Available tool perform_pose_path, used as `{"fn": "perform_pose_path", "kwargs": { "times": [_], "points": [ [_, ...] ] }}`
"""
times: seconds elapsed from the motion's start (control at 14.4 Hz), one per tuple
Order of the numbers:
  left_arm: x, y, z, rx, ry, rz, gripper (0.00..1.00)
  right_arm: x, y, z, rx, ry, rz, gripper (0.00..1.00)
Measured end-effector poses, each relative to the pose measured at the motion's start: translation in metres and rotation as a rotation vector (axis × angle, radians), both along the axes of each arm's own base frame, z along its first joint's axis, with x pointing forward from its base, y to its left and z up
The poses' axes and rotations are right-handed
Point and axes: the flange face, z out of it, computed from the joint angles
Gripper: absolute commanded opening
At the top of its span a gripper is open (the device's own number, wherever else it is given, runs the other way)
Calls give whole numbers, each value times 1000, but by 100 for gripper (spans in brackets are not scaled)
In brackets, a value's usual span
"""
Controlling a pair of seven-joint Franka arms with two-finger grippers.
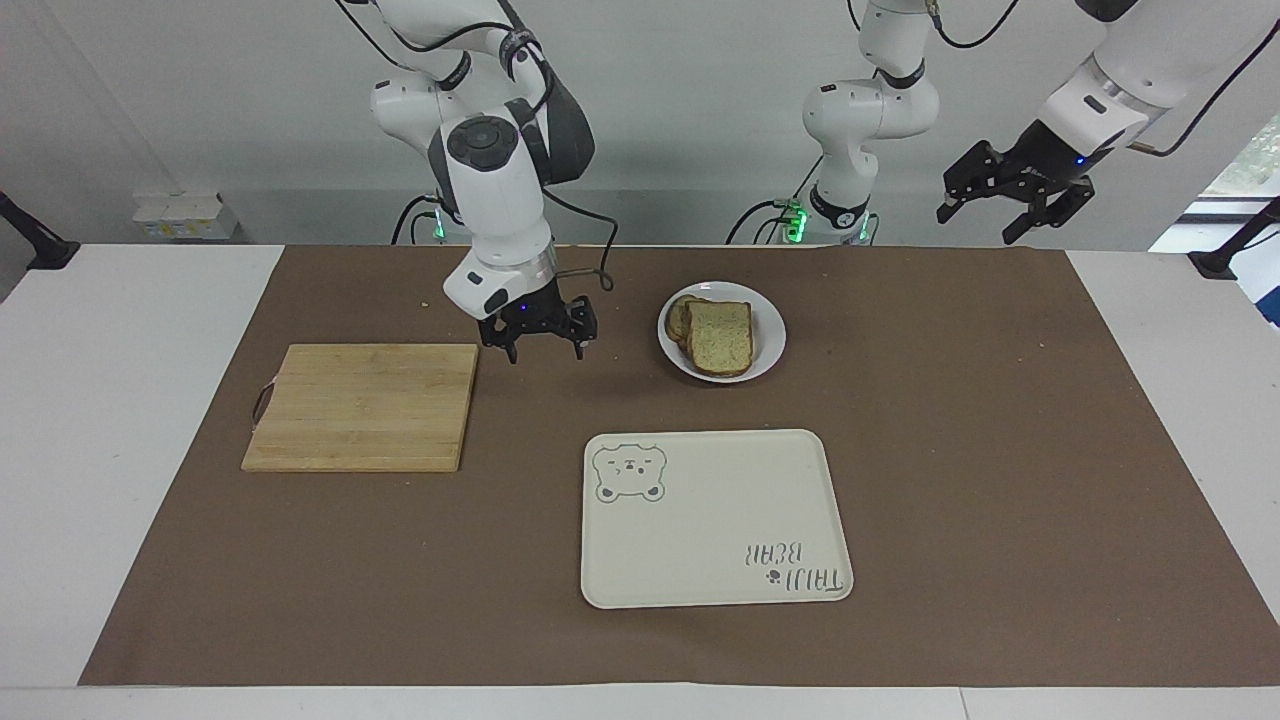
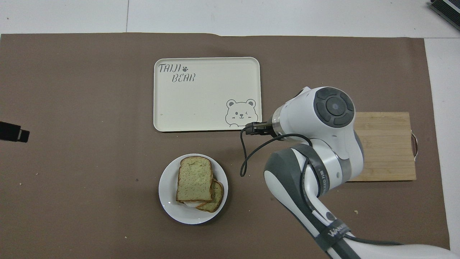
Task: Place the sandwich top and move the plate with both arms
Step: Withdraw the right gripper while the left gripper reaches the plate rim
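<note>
Sandwich top lies flat on the plate, covering most of a second slice whose crust edge peeks out on the side toward the right arm's end of the table; plate and bread sit on the brown mat, nearer to the robots than the tray. Going across the facing view, the wooden cutting board lies bare toward the right arm's end. Just beside it the right gripper hangs low over the mat between board and plate, its fingers spread apart and holding nothing, clear of the bread. Next comes the plate with its two stacked slices, and farther from the robots the cream tray with a bear drawing, nothing lying in it. Last, the left gripper is raised high in the air over the left arm's end of the table, fingers spread and empty, well apart from the plate.
</note>
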Motion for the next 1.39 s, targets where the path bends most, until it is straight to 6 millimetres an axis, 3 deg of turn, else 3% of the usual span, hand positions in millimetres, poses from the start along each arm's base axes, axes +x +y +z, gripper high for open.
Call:
{"fn": "perform_pose_path", "kwargs": {
  "times": [0.35, 0.76, 1.04, 1.11, 1.18, 1.39],
  "points": [
    [-15, -13, -109, -202, -4, 0, 100, 10, -37, 60, -11, -28, -60, 100],
    [-50, -18, -208, -437, -44, -13, 96, 7, -71, 120, -10, -63, -117, 100],
    [-73, -14, -279, -520, -55, -66, 81, 7, -97, 145, -12, -62, -162, 100],
    [-76, -14, -291, -535, -56, -67, 64, 8, -107, 150, -13, -60, -180, 100],
    [-79, -14, -302, -551, -54, -63, 57, 9, -119, 156, -14, -62, -200, 100],
    [-83, -18, -330, -576, -28, -51, 57, 7, -152, 173, -15, -75, -259, 100]
  ]
}}
